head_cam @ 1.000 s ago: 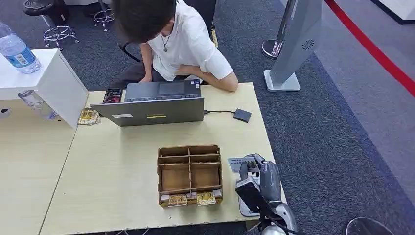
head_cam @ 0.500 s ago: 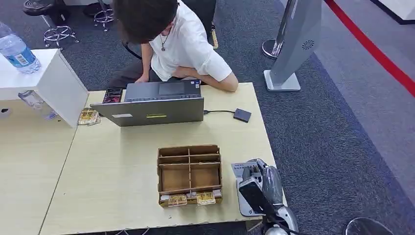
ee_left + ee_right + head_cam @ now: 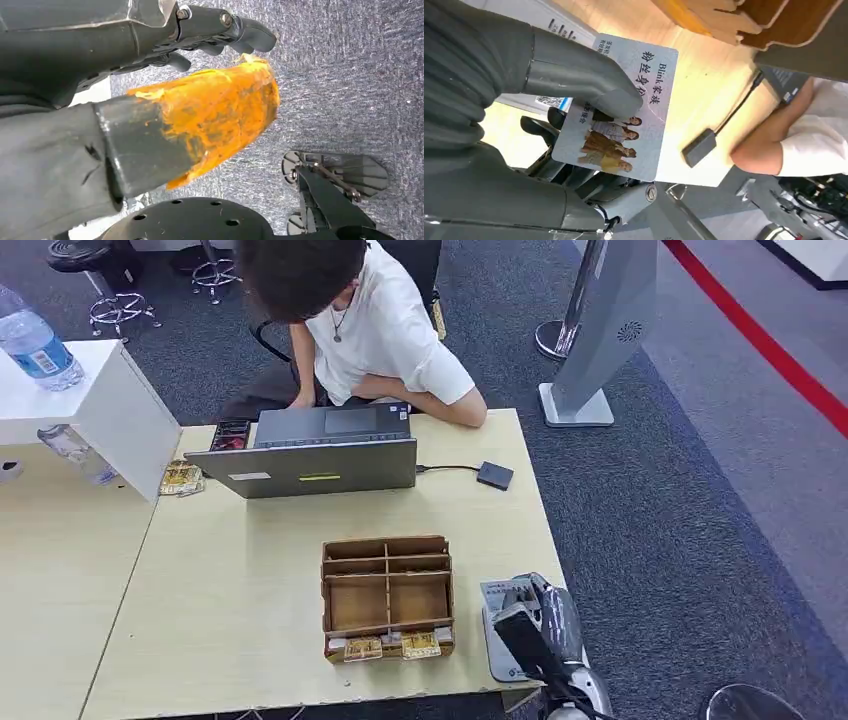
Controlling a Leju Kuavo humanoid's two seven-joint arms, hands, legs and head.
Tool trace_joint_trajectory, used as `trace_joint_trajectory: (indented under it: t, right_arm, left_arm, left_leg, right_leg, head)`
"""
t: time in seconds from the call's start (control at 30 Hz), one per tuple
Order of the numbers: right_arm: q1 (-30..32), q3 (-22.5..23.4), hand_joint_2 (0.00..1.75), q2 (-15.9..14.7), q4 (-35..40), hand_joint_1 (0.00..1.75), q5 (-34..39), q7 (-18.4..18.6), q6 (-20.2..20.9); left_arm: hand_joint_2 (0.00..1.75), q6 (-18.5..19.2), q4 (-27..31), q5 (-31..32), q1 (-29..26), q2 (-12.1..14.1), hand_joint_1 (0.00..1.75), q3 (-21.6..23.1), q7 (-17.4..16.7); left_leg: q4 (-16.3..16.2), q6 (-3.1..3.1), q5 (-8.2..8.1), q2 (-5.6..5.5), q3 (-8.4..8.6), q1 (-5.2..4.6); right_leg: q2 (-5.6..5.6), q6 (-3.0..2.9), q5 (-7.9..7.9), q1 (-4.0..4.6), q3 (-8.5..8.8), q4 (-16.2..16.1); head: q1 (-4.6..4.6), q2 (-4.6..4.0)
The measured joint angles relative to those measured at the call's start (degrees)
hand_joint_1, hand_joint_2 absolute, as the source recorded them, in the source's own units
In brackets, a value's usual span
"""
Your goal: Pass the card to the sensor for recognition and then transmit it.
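My right hand (image 3: 540, 625) hovers over the table's front right corner and pinches a pale photo card (image 3: 624, 110) between its thumb (image 3: 584, 82) and the dark fingers below. An edge of the card (image 3: 500, 592) pokes out past the hand toward the table's middle. Under the hand lies a flat white device (image 3: 498, 658) with a printed code. A small black box (image 3: 495, 476), wired to the laptop (image 3: 315, 455), sits farther back on the right. My left hand (image 3: 210, 100) hangs above the carpet with an orange-taped thumb and holds nothing.
A wooden compartment tray (image 3: 388, 595) stands just left of my right hand. A person (image 3: 380, 330) sits behind the laptop, one forearm on the table. A white box with a water bottle (image 3: 35, 340) stands at the back left. The table edge is close on the right.
My right hand has come down with the card, still over the white device. The person has shifted slightly.
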State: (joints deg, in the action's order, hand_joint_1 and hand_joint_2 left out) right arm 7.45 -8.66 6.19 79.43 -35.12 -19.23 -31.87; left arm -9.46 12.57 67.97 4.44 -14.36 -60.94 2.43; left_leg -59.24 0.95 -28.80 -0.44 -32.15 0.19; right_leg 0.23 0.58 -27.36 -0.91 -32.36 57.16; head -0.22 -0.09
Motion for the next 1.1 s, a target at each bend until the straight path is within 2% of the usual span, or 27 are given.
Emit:
trace_joint_trajectory:
  t: [0.77, 1.1]
  right_arm:
    - [0.59, 3.08, 1.75, 0.00, -3.96, 1.75, 0.00, 0.50, 0.35]
    - [0.33, 3.59, 1.75, 0.02, -5.05, 1.75, -2.49, 2.25, 0.35]
  left_arm:
    - [0.00, -0.15, 0.00, 0.00, -0.01, 0.00, 0.00, -0.13, 0.00]
    - [0.00, -0.09, 0.00, 0.05, -0.01, 0.00, 0.00, -0.46, 0.04]
  left_leg:
    - [0.00, 0.00, 0.00, 0.00, 0.00, 0.00]
    - [0.00, 0.00, 0.00, 0.00, 0.06, 0.00]
  right_leg:
    - [0.00, 0.00, 0.00, 0.00, 0.01, 0.00]
    - [0.00, 0.00, 0.00, 0.00, 0.07, 0.00]
  head:
    - [0.02, 0.00]
    - [0.02, 0.00]
